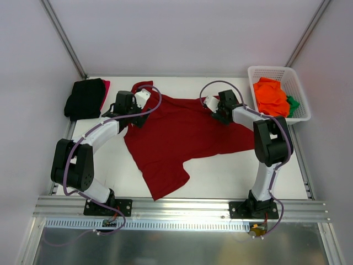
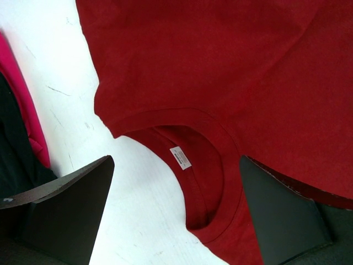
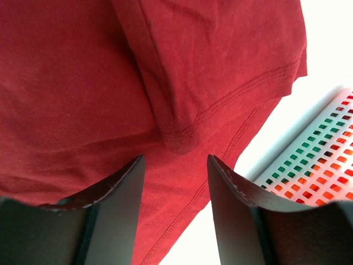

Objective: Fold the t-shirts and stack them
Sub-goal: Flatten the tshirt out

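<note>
Dark red t-shirt point(image 1: 182, 135): I see it spread on the white table point(image 1: 231, 171) between the two arms, collar toward the far left.
Left gripper point(image 2: 175, 160): jaws wide apart, one on either side of the collar, holding nothing.
Right gripper point(image 3: 175, 159): jaws parted above a stitched hem fold beside the basket point(image 1: 267, 68) — I see no pinch.
Pile, far left corner: black t-shirt point(image 1: 84, 98) on a hot pink t-shirt point(image 1: 105, 91).
Basket contents: orange t-shirt point(image 1: 270, 98) — green t-shirt point(image 1: 293, 102) beside it.
</note>
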